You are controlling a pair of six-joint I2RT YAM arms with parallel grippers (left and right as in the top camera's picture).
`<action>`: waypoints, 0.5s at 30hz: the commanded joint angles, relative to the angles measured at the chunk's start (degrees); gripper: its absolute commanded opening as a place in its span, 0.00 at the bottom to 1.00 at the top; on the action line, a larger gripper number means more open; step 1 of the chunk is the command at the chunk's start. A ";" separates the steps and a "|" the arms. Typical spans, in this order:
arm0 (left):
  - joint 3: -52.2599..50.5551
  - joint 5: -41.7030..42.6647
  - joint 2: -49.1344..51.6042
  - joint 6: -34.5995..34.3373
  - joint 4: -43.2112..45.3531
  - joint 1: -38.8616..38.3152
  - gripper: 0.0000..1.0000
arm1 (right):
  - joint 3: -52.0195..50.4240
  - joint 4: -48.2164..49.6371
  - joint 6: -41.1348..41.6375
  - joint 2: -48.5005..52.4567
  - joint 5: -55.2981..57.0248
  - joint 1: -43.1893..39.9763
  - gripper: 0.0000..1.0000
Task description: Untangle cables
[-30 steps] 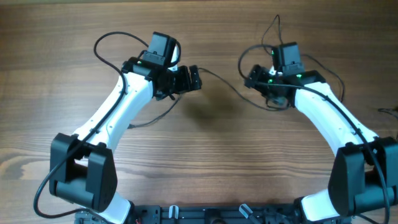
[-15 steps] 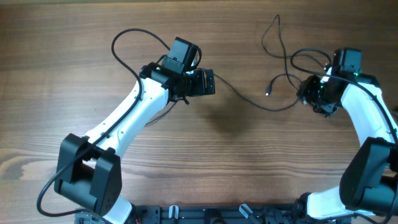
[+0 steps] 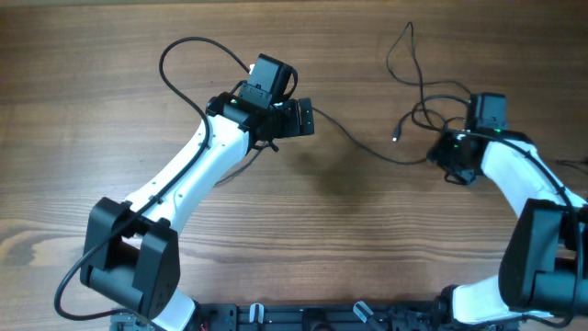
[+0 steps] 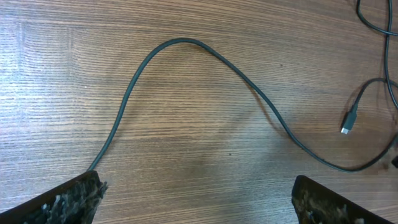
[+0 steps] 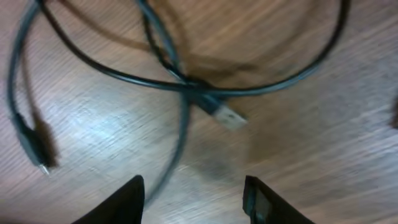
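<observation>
Thin black cables lie on the wooden table [image 3: 303, 211]. One long cable [image 3: 367, 147] runs from beside my left gripper [image 3: 306, 119] across to my right gripper [image 3: 446, 158]. A second cable [image 3: 404, 55] loops at the back right, its small plug [image 3: 395, 136] lying free. In the left wrist view the long cable [image 4: 186, 43] arcs ahead of my left gripper [image 4: 196, 199], which is wide open with nothing in it. In the right wrist view cables [image 5: 180, 84] cross at a silver-tipped plug [image 5: 227, 116]. One strand [image 5: 171, 168] runs down between the parted jaws of my right gripper [image 5: 193, 202], near the left finger [image 5: 118, 202].
Thicker black wires [image 3: 184, 51] loop off the left arm at the back left. Both arm bases [image 3: 129, 267] stand at the table's front corners. Bare wood lies between the arms and along the left side.
My right gripper swung right, then came back slightly left over the crossing cables, its jaws narrowing. My left gripper shifted right early on and has held still since.
</observation>
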 commanded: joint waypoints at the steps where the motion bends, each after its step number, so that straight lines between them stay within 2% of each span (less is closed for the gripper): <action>1: -0.02 -0.76 0.33 -0.55 0.15 0.00 1.00 | -0.07 0.81 8.17 0.83 6.38 3.08 0.47; 5: -0.02 -0.74 0.33 -0.55 -0.59 0.00 1.00 | -0.07 0.07 11.65 4.48 11.91 3.85 0.42; 6: -0.02 -0.74 0.33 -0.55 -0.94 0.00 1.00 | -0.07 0.48 11.91 5.49 11.76 3.85 0.38; 8: -0.04 -0.76 0.33 -0.52 -1.20 0.00 1.00 | -0.07 0.63 12.92 7.19 10.69 3.91 0.20; 11: -0.04 -0.74 0.33 -0.55 -1.16 0.00 1.00 | -0.07 0.92 11.37 9.81 5.07 3.91 0.05; 15: -0.04 -0.74 0.33 -0.55 -1.18 0.00 1.00 | -0.07 4.26 8.63 11.52 -4.79 3.91 0.05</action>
